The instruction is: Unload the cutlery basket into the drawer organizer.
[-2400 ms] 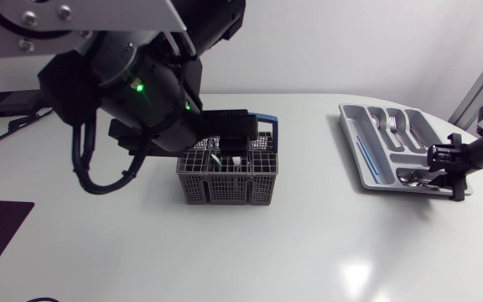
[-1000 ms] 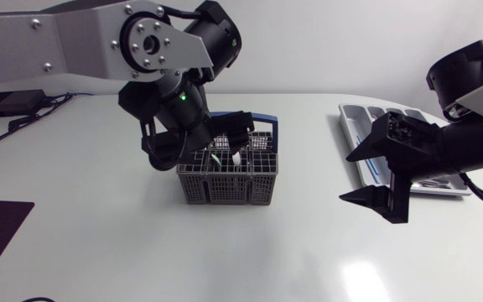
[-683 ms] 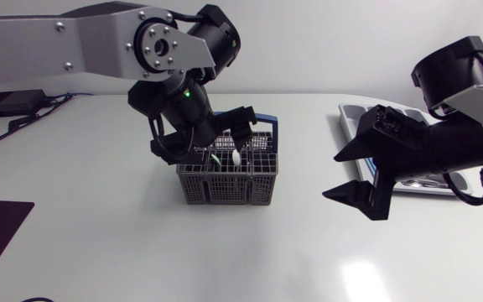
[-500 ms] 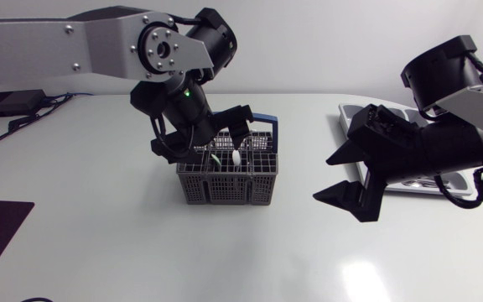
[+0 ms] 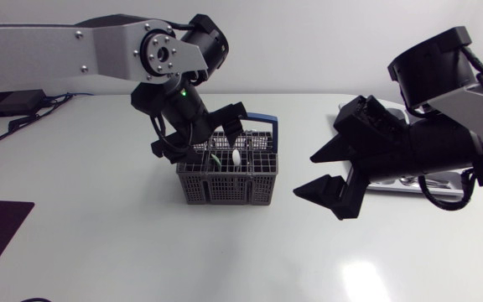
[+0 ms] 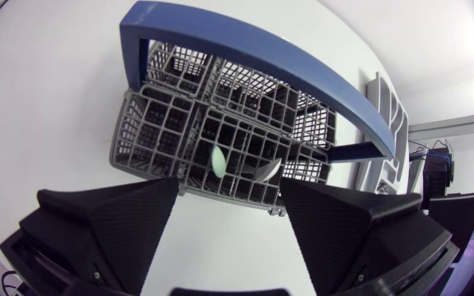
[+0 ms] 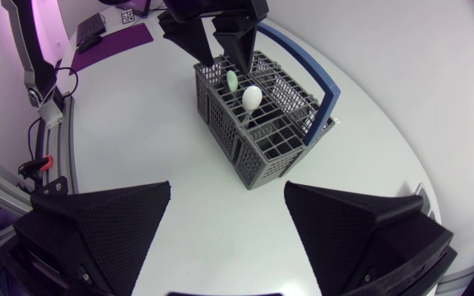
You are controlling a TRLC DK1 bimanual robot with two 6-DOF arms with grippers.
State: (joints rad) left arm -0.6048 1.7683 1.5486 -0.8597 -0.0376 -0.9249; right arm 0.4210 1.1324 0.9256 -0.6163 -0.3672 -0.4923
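Cutlery basket beneath spread left fingers

Below our left gripper, its fingers spread wide, the basket kept its near cells open from above, two spoon heads poking up; the blue handle arched across the far side. Ahead of our right gripper, bare table led to the basket, the left gripper hanging over it.
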